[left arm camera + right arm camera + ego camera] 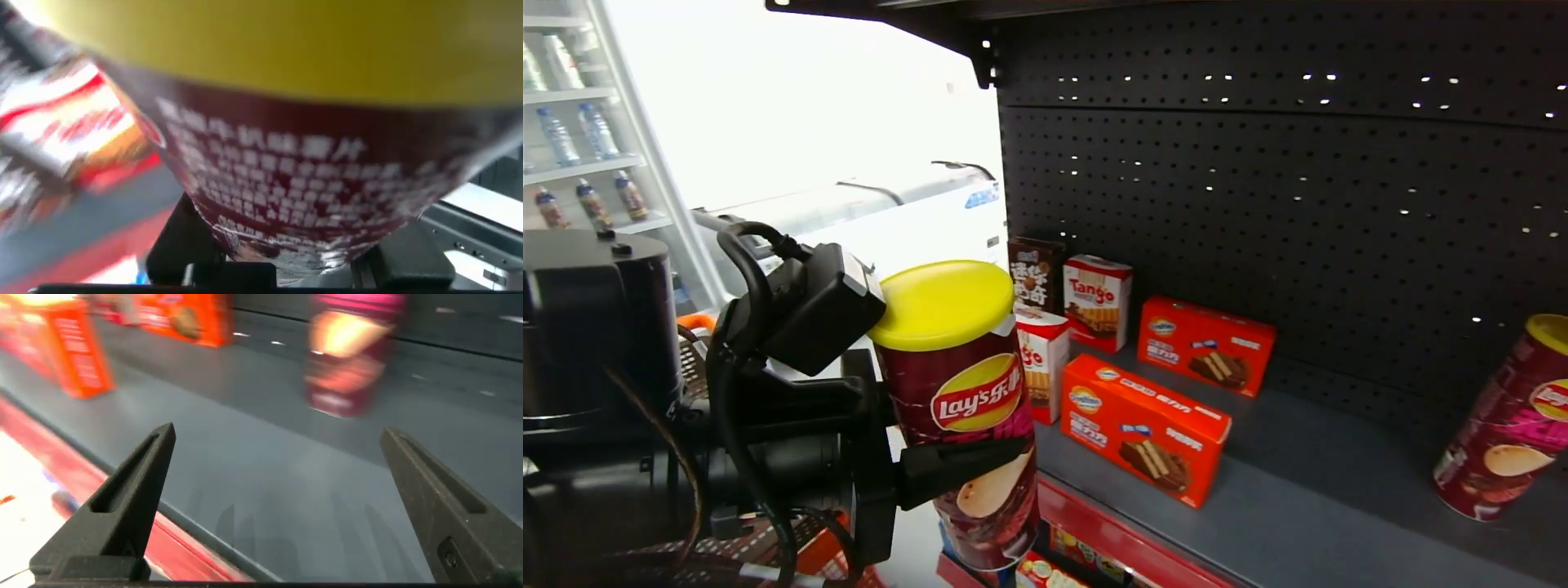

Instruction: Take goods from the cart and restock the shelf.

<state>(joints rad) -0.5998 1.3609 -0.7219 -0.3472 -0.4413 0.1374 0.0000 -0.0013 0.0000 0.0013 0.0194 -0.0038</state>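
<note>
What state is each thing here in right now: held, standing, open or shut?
Chip can: held upright in left jaws, yellow lid on.
Left jaws: shut on chip can.
Right jaws: open, empty, over the shelf.
Second chip can: standing on shelf, lid on.
Front orange box: closed, standing on shelf.
Rear orange box: closed, standing on shelf.
Red-and-white boxes: closed, upright.

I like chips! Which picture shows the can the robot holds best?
The head view: the can, yellow lid to base, in the left gripper. The left wrist view is a close blur of its side. The right wrist view faces the shelf.
</note>
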